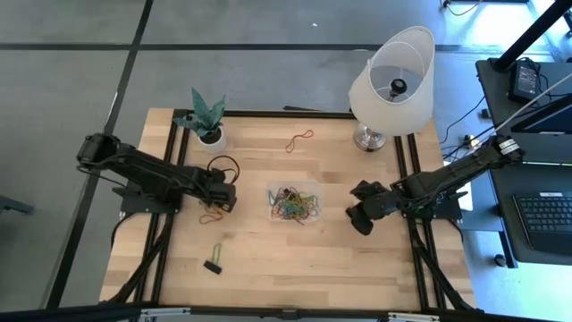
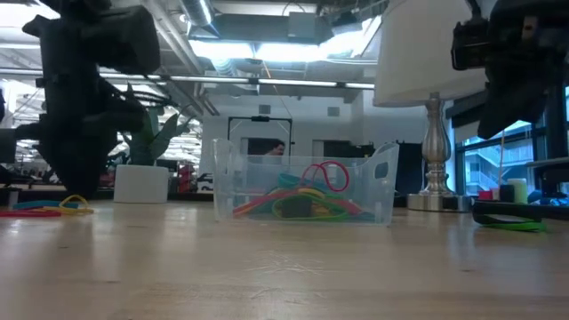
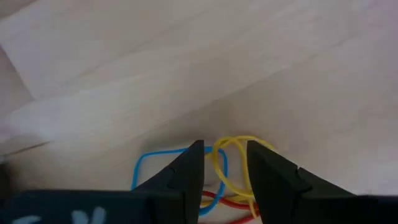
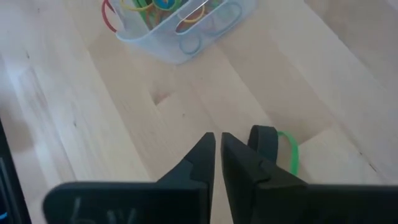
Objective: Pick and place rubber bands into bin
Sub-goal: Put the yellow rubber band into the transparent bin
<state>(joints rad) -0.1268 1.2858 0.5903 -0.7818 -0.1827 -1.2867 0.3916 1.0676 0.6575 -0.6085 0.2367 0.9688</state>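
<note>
The bin point(image 1: 294, 205) sits near the middle of the worktop point(image 1: 268, 259). It is a small see-through tray. Inside it lies a heap of rubber bands point(image 1: 296, 206) in red, green, yellow and orange. One red loop point(image 2: 327, 174) leans up against the bin's wall.

The left gripper point(image 1: 221, 202) is down low by the worktop's left side, well apart from the bin. Its jaws are open a little way. A yellow band point(image 3: 234, 163) lies in the gap between them, but they do not squeeze it. A blue band point(image 3: 155, 163) and a red band point(image 3: 233, 202) lie on the wood in the same little bunch.

The right gripper point(image 1: 359, 220) hangs near the worktop's right side, just past the bin. Its jaws are almost shut, with only a thin slit between them, and they hold nothing. A green band point(image 4: 290, 151) and a black band point(image 4: 263, 140) lie together on the wood below it.

More bands lie near the front left corner point(image 1: 214, 261). One red-brown band point(image 1: 298, 139) lies near the back edge. A white plant pot point(image 1: 211, 136) stands at the back left, and a lamp point(image 1: 391, 82) stands at the back right.
</note>
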